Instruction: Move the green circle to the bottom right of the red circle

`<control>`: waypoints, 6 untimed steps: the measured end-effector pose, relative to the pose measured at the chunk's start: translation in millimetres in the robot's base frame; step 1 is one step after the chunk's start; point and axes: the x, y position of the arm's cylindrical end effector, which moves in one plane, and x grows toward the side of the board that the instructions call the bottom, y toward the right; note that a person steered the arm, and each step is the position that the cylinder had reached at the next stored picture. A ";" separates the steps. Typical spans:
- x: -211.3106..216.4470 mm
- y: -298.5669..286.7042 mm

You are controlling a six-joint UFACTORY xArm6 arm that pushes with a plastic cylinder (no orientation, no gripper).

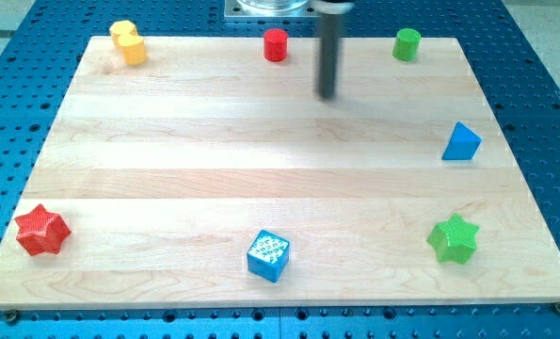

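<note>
The green circle (pixel 407 44) stands at the top edge of the wooden counter (pixel 261 169), toward the view's right. The red circle (pixel 276 45) sits on the same edge, near the middle, well apart from it. My tip (pixel 328 95) is moving just over the counter between the two, a little below their line and nearer the red circle, touching neither. The arm carries no claw, only the straight dark rod, so nothing is gripped.

A yellow block (pixel 128 42) lies at the top left, a blue triangle (pixel 461 142) at the right edge, a green star (pixel 452 238) at the lower right, a red star (pixel 41 230) at the lower left, and a blue cube (pixel 267 255) with a white-speckled top near the bottom middle. No writing can be read anywhere.
</note>
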 end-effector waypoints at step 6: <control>-2.4 9.2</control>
